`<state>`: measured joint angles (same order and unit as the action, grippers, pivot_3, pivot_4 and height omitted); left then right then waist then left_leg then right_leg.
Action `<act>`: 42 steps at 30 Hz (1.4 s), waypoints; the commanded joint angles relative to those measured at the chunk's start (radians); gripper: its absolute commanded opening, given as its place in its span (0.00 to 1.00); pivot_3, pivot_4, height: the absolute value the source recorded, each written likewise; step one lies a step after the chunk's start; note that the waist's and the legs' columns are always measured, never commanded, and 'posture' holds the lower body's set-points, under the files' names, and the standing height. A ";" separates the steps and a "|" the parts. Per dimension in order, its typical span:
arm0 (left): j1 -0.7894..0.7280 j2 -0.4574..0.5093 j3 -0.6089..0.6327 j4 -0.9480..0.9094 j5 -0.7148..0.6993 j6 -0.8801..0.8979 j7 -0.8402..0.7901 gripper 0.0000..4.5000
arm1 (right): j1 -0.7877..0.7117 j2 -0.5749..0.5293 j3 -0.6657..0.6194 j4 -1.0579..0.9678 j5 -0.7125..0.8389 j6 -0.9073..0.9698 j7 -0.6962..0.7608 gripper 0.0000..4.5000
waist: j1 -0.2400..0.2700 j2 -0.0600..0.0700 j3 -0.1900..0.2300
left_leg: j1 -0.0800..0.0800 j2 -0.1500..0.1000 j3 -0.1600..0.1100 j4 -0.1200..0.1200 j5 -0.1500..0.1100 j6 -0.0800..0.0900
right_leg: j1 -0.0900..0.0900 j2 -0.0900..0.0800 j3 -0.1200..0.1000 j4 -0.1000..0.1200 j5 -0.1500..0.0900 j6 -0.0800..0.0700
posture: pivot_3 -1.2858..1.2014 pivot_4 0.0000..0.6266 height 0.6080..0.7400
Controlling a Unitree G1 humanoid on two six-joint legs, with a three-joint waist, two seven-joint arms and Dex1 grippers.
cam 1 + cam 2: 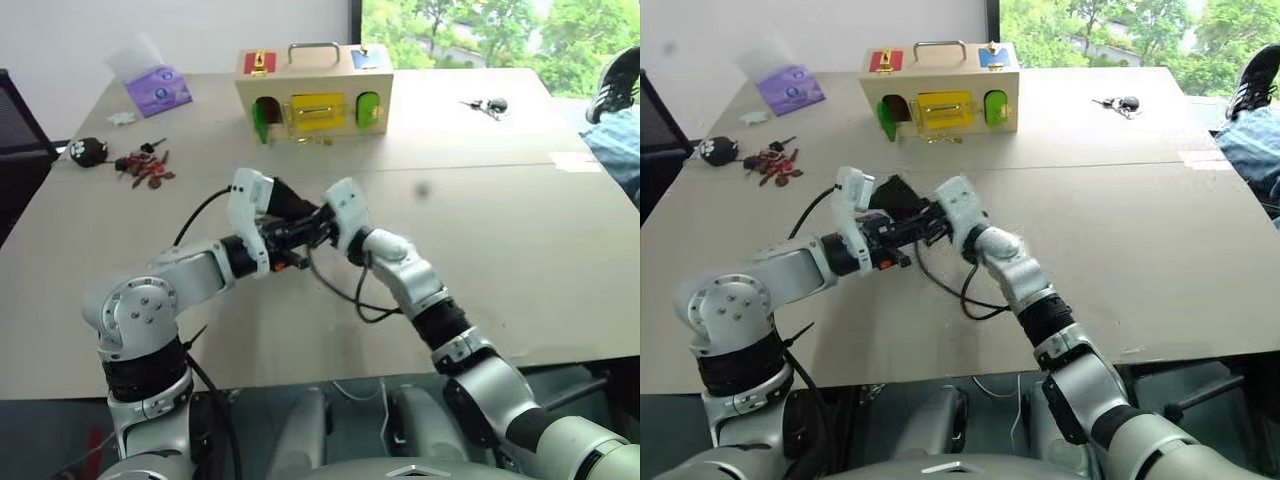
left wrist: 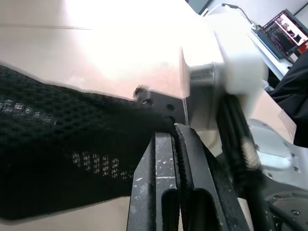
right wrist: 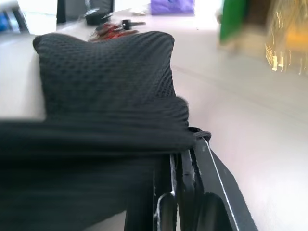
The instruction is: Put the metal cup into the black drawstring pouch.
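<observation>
Left pincer [image 2: 179, 144]: fingers pressed together on a fold of the black drawstring pouch [image 2: 62, 159], at the edge of its mesh fabric. Held above the table [image 1: 520, 240], just beside the other pincer.

Right pincer [image 3: 185, 159]: fingers pressed together, pinching the pouch's fabric, where a thin black cord loops at the fingertips. Meets the left pincer over the middle of the table.

Black drawstring pouch: black mesh cloth, suspended between the two pincers and clear of the table; in the left eye view it is a dark bundle bulging upward between the white wrist housings. Whether its mouth is open cannot be told.

Metal cup: its place cannot be told.

Black cable [image 1: 345, 290]: hangs in a loop beneath the right wrist.

Wooden box [image 1: 313, 92]: stands at the far side of the table; metal handle on top, yellow panel and green doors on the front.

Small black-and-white item [image 1: 88, 150]: far left of the table, beside a cluster of red and dark keys [image 1: 147, 166].

Purple packet [image 1: 157, 88]: far left corner.

Keys [image 1: 485, 105]: far right, well apart from the pincers.

Person's shoe and trouser leg [image 1: 615, 110]: right edge of the scene.
</observation>
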<state>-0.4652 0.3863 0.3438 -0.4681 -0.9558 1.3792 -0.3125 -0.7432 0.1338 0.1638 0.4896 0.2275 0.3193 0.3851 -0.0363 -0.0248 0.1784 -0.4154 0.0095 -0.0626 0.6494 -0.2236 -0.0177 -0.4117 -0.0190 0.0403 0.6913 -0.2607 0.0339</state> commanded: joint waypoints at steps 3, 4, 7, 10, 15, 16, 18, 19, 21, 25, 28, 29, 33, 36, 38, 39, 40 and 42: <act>0.010 -0.045 -0.052 -0.100 -0.111 -0.021 -0.016 0.00 | -0.070 -0.019 0.177 0.003 -0.197 -0.121 -0.012 0.01 | -0.011 0.001 0.000 | 0.001 -0.002 0.002 0.000 -0.002 0.003 | -0.001 0.001 0.001 0.000 0.000 0.000 | 0.52 0.24 1.00; 0.013 -0.050 -0.054 -0.100 -0.108 -0.030 -0.011 0.00 | -0.064 -0.054 0.233 0.000 -0.266 -0.188 0.000 0.01 | -0.012 0.001 0.001 | 0.001 -0.002 0.003 0.000 -0.002 0.003 | -0.002 0.002 0.002 0.001 0.000 0.000 | 0.52 0.24 1.00; 0.021 -0.074 -0.049 -0.082 -0.099 -0.060 0.000 0.00 | -0.062 -0.135 0.327 -0.003 -0.405 -0.330 0.011 0.01 | -0.006 0.001 0.001 | 0.001 -0.002 0.003 -0.001 -0.001 0.002 | -0.001 0.002 0.001 0.002 0.000 0.000 | 0.52 0.24 1.00; 0.020 -0.098 -0.038 -0.065 -0.095 -0.076 0.015 0.00 | -0.051 -0.143 0.315 -0.012 -0.408 -0.341 0.034 0.01 | -0.005 0.000 0.000 | 0.000 -0.003 0.003 0.000 0.001 -0.001 | -0.001 0.001 0.002 0.001 0.000 0.000 | 0.52 0.24 1.00; 0.027 -0.111 -0.017 -0.029 -0.067 -0.128 0.016 0.00 | -0.016 -0.159 0.232 -0.122 -0.309 -0.170 0.144 0.01 | -0.005 0.000 0.000 | 0.001 -0.002 0.001 0.000 0.001 -0.001 | -0.001 0.001 0.001 0.001 0.000 0.000 | 0.52 0.24 1.00; 0.032 -0.105 -0.018 -0.025 -0.059 -0.138 0.013 0.00 | -0.010 -0.163 0.211 -0.147 -0.290 -0.140 0.155 0.14 | -0.005 0.000 0.000 | 0.001 -0.002 0.001 0.000 0.001 -0.001 | -0.001 0.001 0.001 0.002 0.000 0.000 | 0.52 0.24 1.00; 0.050 -0.081 -0.024 -0.013 -0.033 -0.177 -0.014 0.00 | 0.002 -0.197 0.194 -0.222 -0.280 -0.106 0.189 0.30 | -0.005 0.001 0.001 | 0.001 -0.002 0.002 0.000 0.000 -0.001 | -0.001 0.001 0.001 0.001 0.000 0.000 | 0.52 0.24 1.00; 0.058 -0.068 -0.026 -0.007 -0.021 -0.199 -0.033 0.00 | 0.011 -0.212 0.188 -0.269 -0.273 -0.080 0.203 0.37 | -0.005 0.001 0.001 | 0.001 -0.002 0.002 0.000 0.000 0.000 | -0.001 0.001 0.001 0.001 0.000 0.000 | 0.52 0.24 1.00; 0.070 -0.042 -0.033 0.012 -0.006 -0.227 -0.056 0.00 | 0.033 -0.235 0.180 -0.356 -0.258 -0.023 0.222 0.57 | -0.004 0.001 0.001 | 0.001 -0.002 0.002 0.000 0.000 0.000 | -0.001 0.001 0.001 0.001 0.000 0.000 | 0.52 0.24 1.00; 0.086 0.008 -0.064 0.057 0.035 -0.303 -0.118 0.00 | 0.066 -0.323 0.169 -0.547 -0.186 0.133 0.329 0.78 | -0.003 0.001 0.001 | 0.001 -0.002 0.002 0.000 0.000 0.000 | -0.001 0.001 0.001 0.001 0.000 0.000 | 0.52 0.24 1.00; 0.099 0.040 -0.082 0.093 0.074 -0.380 -0.182 0.00 | 0.087 -0.392 0.111 -0.678 -0.122 0.236 0.362 0.94 | -0.003 0.001 0.001 | 0.001 -0.002 0.001 0.000 -0.001 0.003 | -0.001 0.001 0.001 0.001 0.000 0.000 | 0.52 0.24 1.00; 0.101 0.052 -0.088 0.104 0.085 -0.399 -0.199 0.00 | 0.089 -0.403 0.080 -0.710 -0.087 0.269 0.369 0.94 | -0.003 0.001 0.001 | 0.001 -0.002 0.001 0.000 -0.001 0.003 | -0.001 0.001 0.001 0.001 0.000 0.000 | 0.52 0.24 1.00; 0.103 0.130 -0.106 0.153 0.108 -0.438 -0.299 0.00 | 0.137 -0.503 0.044 -0.787 -0.033 0.300 0.429 0.98 | -0.004 0.001 0.001 | 0.001 -0.002 0.002 0.000 -0.002 0.003 | -0.001 0.001 0.001 0.001 0.000 0.000 | 0.52 0.24 1.00; 0.102 0.195 -0.101 0.190 0.096 -0.448 -0.386 0.00 | 0.181 -0.539 0.086 -0.766 -0.082 0.244 0.410 0.98 | -0.004 0.001 0.001 | 0.001 -0.003 0.004 -0.001 -0.002 0.003 | -0.001 0.002 0.000 -0.001 -0.001 0.000 | 0.52 0.24 1.00; 0.096 0.228 -0.092 0.217 0.090 -0.450 -0.417 0.00 | 0.206 -0.529 0.113 -0.739 -0.076 0.233 0.419 0.98 | -0.007 0.001 0.001 | 0.001 -0.002 0.004 -0.001 -0.002 0.003 | -0.001 0.002 0.001 -0.001 -0.001 0.000 | 0.52 0.24 1.00; 0.094 0.247 -0.091 0.226 0.089 -0.450 -0.437 0.00 | 0.217 -0.521 0.138 -0.697 -0.103 0.190 0.409 0.98 | -0.009 0.001 0.001 | 0.001 -0.002 0.004 -0.001 -0.002 0.003 | -0.001 0.002 0.001 -0.001 -0.001 0.000 | 0.52 0.24 1.00; 0.093 0.266 -0.092 0.232 0.091 -0.450 -0.457 0.00 | 0.225 -0.506 0.158 -0.650 -0.123 0.145 0.400 0.98 | -0.010 0.001 0.001 | 0.001 -0.002 0.004 -0.001 -0.002 0.003 | -0.001 0.002 0.002 -0.001 -0.001 0.000 | 0.52 0.24 1.00; 0.099 0.300 -0.101 0.238 0.104 -0.459 -0.496 0.00 | 0.227 -0.470 0.189 -0.543 -0.167 0.046 0.370 0.98 | -0.009 0.001 0.001 | 0.001 -0.002 0.005 -0.002 -0.002 0.003 | -0.001 0.003 0.001 -0.001 -0.001 0.000 | 0.52 0.24 1.00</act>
<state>-0.3588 0.6607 0.2317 -0.2217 -0.8529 0.9442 -0.7706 -0.5116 -0.3506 0.3437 -0.0924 0.0880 0.4460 0.7762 -0.0455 -0.0234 0.1795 -0.4144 0.0079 -0.0572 0.6479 -0.2252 -0.0149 -0.4128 -0.0162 0.0415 0.6901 -0.2614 0.0338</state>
